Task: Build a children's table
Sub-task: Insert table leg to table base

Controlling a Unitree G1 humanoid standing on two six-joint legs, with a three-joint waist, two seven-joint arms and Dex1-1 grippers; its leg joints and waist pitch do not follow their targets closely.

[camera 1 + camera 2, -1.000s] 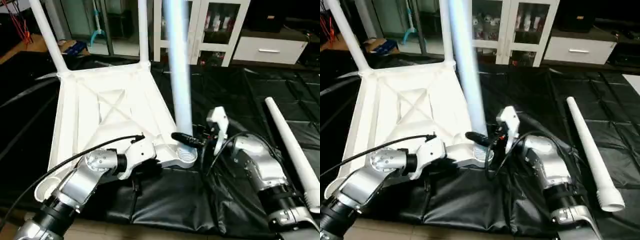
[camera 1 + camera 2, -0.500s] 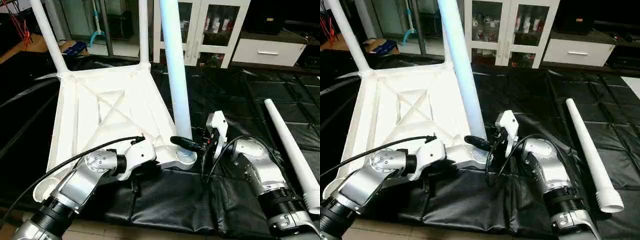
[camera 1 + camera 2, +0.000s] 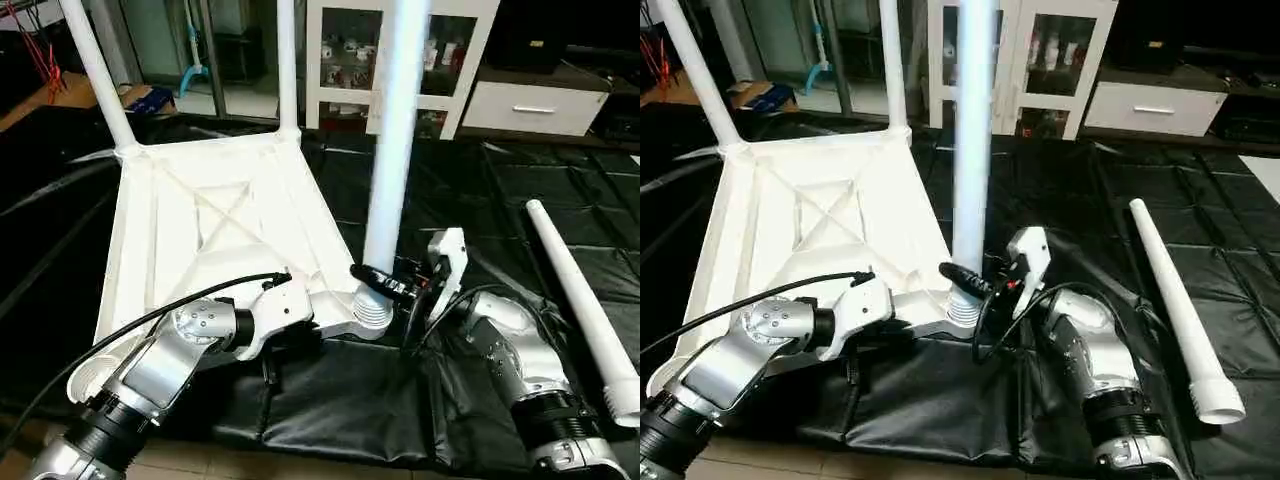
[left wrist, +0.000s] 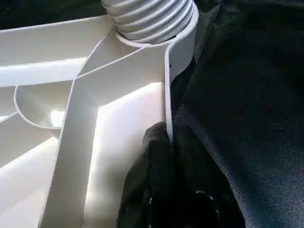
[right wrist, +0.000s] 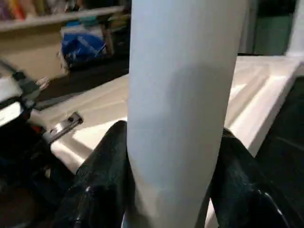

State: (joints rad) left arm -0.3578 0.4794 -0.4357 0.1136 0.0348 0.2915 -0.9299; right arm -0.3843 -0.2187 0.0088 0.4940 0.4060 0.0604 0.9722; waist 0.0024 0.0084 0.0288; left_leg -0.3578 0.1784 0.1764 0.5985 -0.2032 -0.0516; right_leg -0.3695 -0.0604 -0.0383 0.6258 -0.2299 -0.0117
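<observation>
We have the tabletop (image 3: 210, 230) lying upside down on black sheeting, filling the left and centre of the head view. Our left claw (image 4: 164, 142) is pinched shut on its near rim, just beside the corner socket (image 3: 372, 312). Our right claw (image 5: 173, 190) clasps the leg (image 3: 392, 150) just above that socket, one finger on each side. The leg's long axis runs almost straight up the frame from the socket, a little right of centre, so we judge the coming move turns on holding it upright and seating it down.

We count four legs: two standing in the far corners at upper left, this one, and a loose leg (image 3: 580, 300) lying at far right, nearer our right arm.
</observation>
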